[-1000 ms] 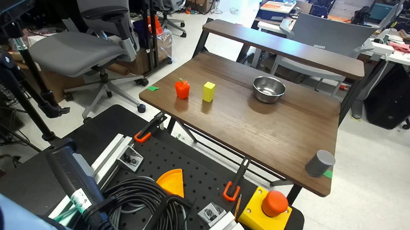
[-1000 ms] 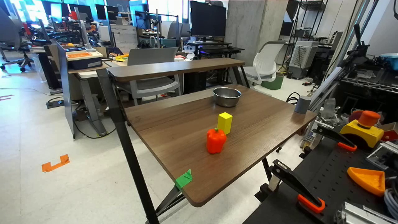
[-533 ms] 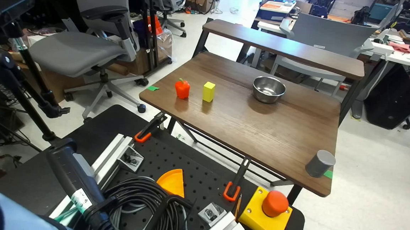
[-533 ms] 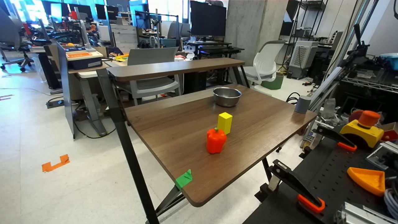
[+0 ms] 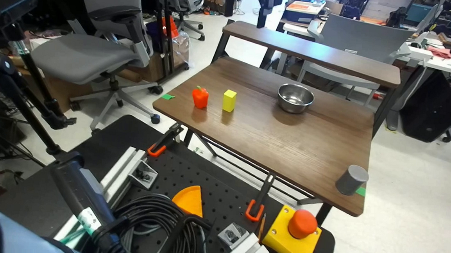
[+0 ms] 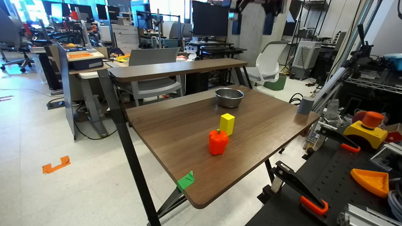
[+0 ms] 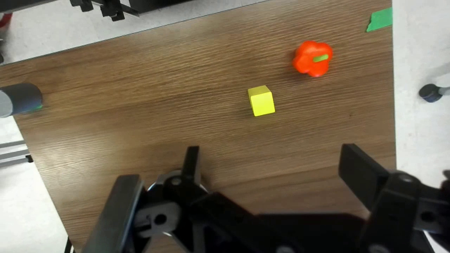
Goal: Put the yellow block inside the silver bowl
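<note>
The yellow block (image 5: 229, 101) stands upright on the brown table in both exterior views (image 6: 227, 124); it is centred in the wrist view (image 7: 262, 102). The silver bowl (image 5: 295, 98) stands upright further back on the table and looks empty; it also shows in an exterior view (image 6: 229, 98). In the wrist view, only slivers of the bowl's rim (image 7: 203, 188) show behind a finger. My gripper (image 7: 270, 151) is open and empty, fingers wide apart. It hangs high above the table, at the top edge of both exterior views (image 5: 246, 10) (image 6: 252, 26), apart from block and bowl.
A red toy pepper (image 5: 200, 98) stands close beside the block. A grey cup (image 5: 352, 180) stands at a table corner. A raised shelf (image 5: 312, 51) runs along the table's back edge. A black bench (image 5: 159, 177) with clamps and a red stop button (image 5: 302, 224) adjoins the table.
My gripper has come into sight at the top edge of both exterior views, where it was absent before. The block, bowl, pepper and cup have not moved.
</note>
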You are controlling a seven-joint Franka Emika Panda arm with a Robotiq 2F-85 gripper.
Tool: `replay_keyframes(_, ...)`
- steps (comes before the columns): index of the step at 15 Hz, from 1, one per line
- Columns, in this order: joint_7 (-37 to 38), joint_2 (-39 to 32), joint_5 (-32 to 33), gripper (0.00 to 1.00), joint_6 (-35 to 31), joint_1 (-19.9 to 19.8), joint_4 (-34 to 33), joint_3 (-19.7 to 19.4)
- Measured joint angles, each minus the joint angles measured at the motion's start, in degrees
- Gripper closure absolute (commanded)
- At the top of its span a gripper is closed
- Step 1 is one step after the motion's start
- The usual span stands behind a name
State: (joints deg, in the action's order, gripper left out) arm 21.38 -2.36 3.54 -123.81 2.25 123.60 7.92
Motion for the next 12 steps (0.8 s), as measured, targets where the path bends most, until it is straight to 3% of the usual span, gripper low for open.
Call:
replay_keyframes(6, 4.8, -15.0, 5.7, 0.0, -0.8, 4.5, -6.6, -1.2)
replay_keyframes(12, 7.1, -24.3, 8.0, 0.0, -1.4, 8.9, -11.6, -4.6)
